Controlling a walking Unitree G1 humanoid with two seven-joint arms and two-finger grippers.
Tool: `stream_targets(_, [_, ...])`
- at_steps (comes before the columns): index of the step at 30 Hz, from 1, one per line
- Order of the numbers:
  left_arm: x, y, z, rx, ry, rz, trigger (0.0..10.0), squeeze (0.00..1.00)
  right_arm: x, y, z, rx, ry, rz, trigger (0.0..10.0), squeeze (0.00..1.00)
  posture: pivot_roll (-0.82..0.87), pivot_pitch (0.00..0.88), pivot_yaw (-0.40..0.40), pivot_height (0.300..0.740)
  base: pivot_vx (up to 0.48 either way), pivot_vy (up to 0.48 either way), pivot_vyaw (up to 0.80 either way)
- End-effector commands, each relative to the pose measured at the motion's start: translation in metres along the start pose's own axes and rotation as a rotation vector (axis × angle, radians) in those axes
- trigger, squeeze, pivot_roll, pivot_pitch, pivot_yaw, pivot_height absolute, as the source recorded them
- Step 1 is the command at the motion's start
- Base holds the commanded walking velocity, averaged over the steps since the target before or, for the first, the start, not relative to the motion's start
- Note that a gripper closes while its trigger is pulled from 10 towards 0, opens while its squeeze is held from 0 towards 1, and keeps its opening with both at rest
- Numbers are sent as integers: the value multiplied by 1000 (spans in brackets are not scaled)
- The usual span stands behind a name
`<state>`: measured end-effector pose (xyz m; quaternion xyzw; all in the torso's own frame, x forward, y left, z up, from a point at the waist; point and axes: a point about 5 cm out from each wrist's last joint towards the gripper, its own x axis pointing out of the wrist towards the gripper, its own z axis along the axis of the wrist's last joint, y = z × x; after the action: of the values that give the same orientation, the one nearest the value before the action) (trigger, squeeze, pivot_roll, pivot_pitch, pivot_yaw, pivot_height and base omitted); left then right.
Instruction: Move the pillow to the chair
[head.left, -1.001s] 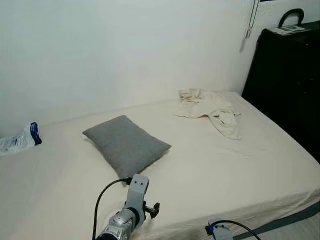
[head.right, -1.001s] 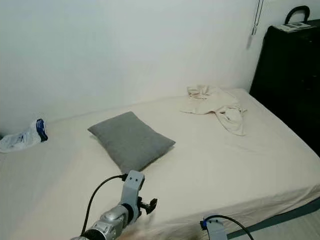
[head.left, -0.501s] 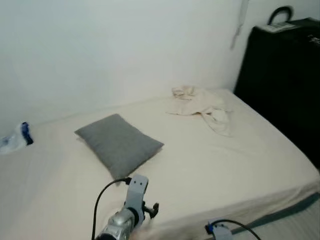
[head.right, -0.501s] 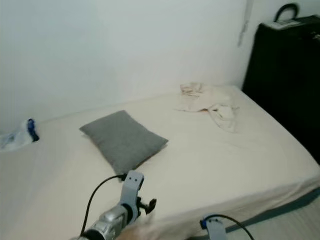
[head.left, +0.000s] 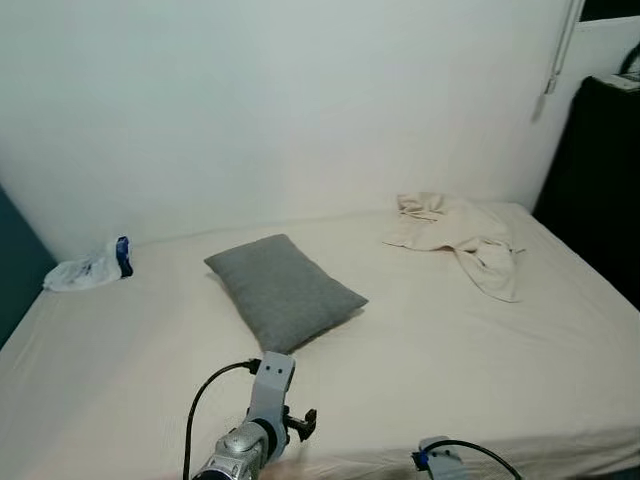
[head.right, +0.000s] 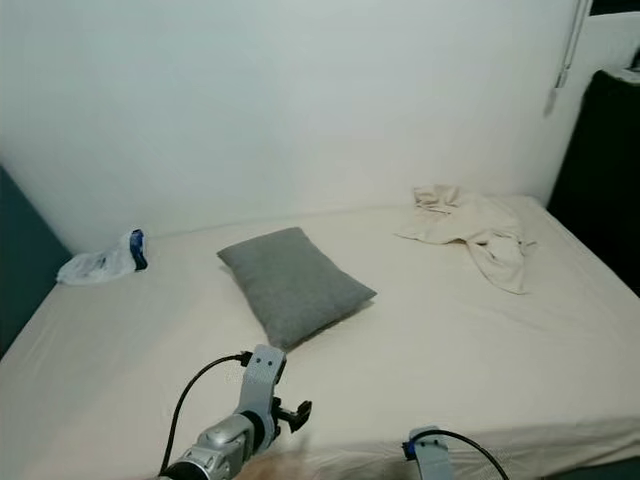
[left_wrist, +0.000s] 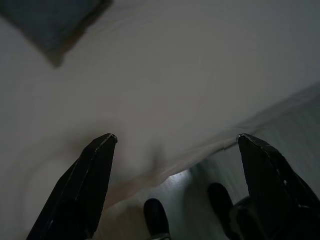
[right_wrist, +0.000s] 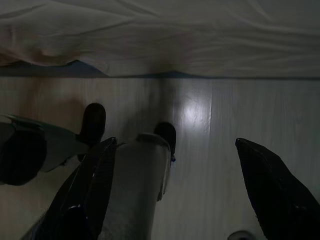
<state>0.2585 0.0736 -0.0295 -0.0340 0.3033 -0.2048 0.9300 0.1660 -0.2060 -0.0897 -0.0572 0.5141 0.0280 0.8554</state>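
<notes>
- Lying flat on the cream bed (head.left: 420, 360), the grey pillow (head.left: 284, 291) sits a little left of the middle, one corner pointing toward the near edge.
- Over at the far left of the bed, close to the wall, there's a crumpled plastic bag (head.left: 90, 268) with a blue patch.
- Far right, a rumpled beige cloth (head.left: 460, 236) is spread out, one end trailing toward the near side.
- A dark piece of furniture (head.left: 605, 190) stands against the right edge of the scene, beyond the bed.
- Left arm (head.left: 258, 425) comes up at the near edge, below the pillow and apart from it, black cable looping off its wrist.
- Left claw (left_wrist: 175, 145) is spread wide with nothing between the fingers, hanging over the bed's near edge; a corner of the pillow peeks in beyond it.
- Right claw (right_wrist: 175, 150) is also wide apart and empty, pointed down at pale wood floor (right_wrist: 240, 130) beside the bed's edge, the robot's own legs and feet below it.
</notes>
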Motion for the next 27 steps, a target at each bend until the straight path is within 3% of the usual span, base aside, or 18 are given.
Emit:
stream_targets(1, [0, 1, 0, -4, 5, -5, 10000, 0, 1, 3, 0, 26, 1, 3, 10000, 0, -126, 0, 82, 740, 0, 0, 0])
stream_targets(4, [1, -2, 3, -3, -8, -31, 10000, 0, 1, 3, 0, 29, 3, -3, 10000, 0, -129, 0, 84, 740, 0, 0, 0])
stream_targets(11, [2, -6, 7, -3, -20, -63, 10000, 0, 0, 3, -1, 35, 5, -8, 10000, 0, -137, 0, 89, 740, 0, -419, 0])
stream_targets(19, [3, -3, 13, -2, -40, -35, 10000, 0, 0, 2, -2, 35, 6, -19, 10000, 0, -145, 0, 90, 740, 0, 0, 0])
stream_targets(22, [3, 8, 21, 32, -69, 20, 10000, 0, 0, 1, -1, 35, -1, -30, 10000, 0, -154, 0, 90, 740, 0, 0, 0])
stream_targets(23, [1, 20, 24, 69, -76, 87, 10000, 0, 0, 1, -1, 39, -8, -30, 10000, 0, -157, 0, 89, 740, 0, 0, 0])
stream_targets(26, [-1, 28, 27, 96, -80, 134, 10000, 0, 0, 1, 0, 42, -12, -30, 10000, 0, -158, 0, 89, 740, 0, 0, 0])
stream_targets(27, [-6, 44, 28, 133, -76, 217, 10000, 0, 0, 1, 1, 40, -21, -29, 10000, 0, -169, 0, 88, 740, 0, 0, 0])
